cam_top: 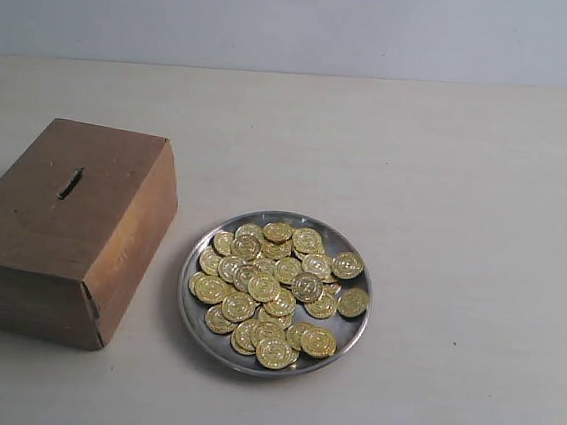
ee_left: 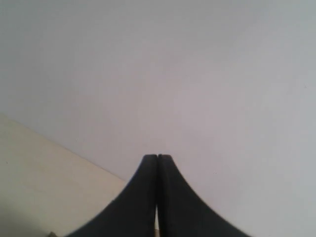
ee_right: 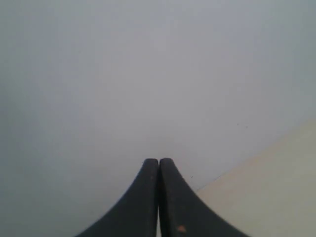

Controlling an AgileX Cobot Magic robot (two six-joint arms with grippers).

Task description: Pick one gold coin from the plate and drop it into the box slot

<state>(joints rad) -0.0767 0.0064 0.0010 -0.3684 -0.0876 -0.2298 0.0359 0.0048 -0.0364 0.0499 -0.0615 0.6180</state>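
**Both jaw pairs shut and empty; coins in plate beside box**

L gripper (ee_left: pixel 157 156): black fingers (ee_left: pixel 143 197) pressed tip to tip, nothing between them. Past the tips there's a strip of pale table (ee_left: pixel 44 182), then blank wall (ee_left: pixel 197 74). R gripper (ee_right: pixel 158 160): same, closed on nothing, w/ table strip off to one side of the tips and wall beyond.

Ext view, near to far: plate (cam_top: pixel 339 240) lies flat on the table, heaped w/ gold coins (cam_top: pixel 274 290). Box (cam_top: pixel 62 221) sits just beside it w/ a narrow gap, not touching. Slot (cam_top: pixel 70 183) is a short dark slit in the box's top face. Where plate & box lie from either jaw pair: can't tell.
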